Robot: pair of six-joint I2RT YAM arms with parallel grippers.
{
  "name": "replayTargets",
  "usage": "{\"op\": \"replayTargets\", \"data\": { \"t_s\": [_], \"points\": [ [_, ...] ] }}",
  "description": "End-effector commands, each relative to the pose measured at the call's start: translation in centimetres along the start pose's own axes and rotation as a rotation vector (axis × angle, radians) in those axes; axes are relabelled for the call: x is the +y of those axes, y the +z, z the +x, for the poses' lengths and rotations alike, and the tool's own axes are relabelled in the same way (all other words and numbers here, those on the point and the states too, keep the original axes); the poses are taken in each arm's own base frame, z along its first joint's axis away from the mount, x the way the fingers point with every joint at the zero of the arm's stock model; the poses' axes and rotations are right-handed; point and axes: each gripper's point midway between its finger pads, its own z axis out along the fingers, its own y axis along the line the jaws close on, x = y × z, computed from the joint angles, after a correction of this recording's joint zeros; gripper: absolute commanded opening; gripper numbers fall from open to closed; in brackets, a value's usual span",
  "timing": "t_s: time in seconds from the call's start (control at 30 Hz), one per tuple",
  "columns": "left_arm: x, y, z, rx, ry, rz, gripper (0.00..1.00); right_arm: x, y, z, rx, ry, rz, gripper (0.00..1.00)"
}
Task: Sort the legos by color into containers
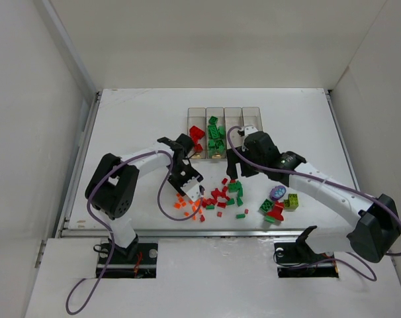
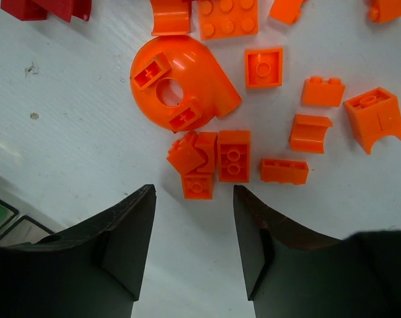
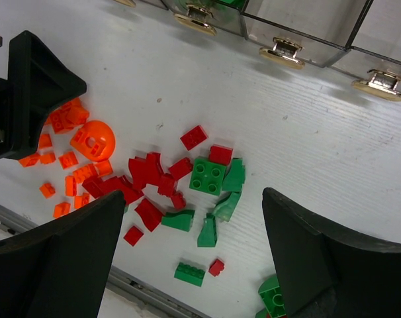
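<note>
Your left gripper (image 2: 194, 199) hangs half-spread and empty just above the small orange plastic bricks (image 2: 233, 156); your right gripper (image 3: 194, 199) gapes wide, empty. The joined clear plastic bins (image 1: 251, 116), far-centre, hold red bricks (image 1: 197, 134) and green bricks (image 1: 216, 136) in the left two; most pieces lie loose nearer you.

Orange legos (image 2: 233, 156) of hard, glossy plastic, a rounded dome piece (image 2: 200, 66) among them catching soft highlights. They lie on a white table (image 2: 68, 146) with a matt finish and fine parallel grain lines, possibly painted or laminated wood. The left gripper (image 2: 192, 193) has fingers (image 2: 124, 245) of matt black plastic, slightly rough at the edges. The containers (image 3: 290, 30) are clear, smooth plastic, each with a shiny brass-coloured metal knob (image 3: 280, 52).
</note>
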Motion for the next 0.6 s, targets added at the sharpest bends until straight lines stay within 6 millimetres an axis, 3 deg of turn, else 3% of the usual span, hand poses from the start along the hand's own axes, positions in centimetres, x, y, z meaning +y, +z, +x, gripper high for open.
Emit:
{"op": "replayTargets", "data": {
  "t_s": [0.0, 0.47, 0.57],
  "points": [
    [-0.39, 0.58, -0.66, -0.024, 0.073, 0.016, 0.46, 0.35, -0.58, -1.19, -0.047, 0.004, -0.008, 0.90],
    [-0.70, 1.28, -0.12, 0.002, 0.031, 0.031, 0.16, 0.21, -0.56, -0.61, -0.039, 0.022, -0.005, 0.90],
    [-0.81, 1.28, -0.12, 0.002, 0.005, 0.031, 0.03, 0.21, -0.56, -0.61, -0.039, 0.022, -0.005, 0.90]
  ]
}}
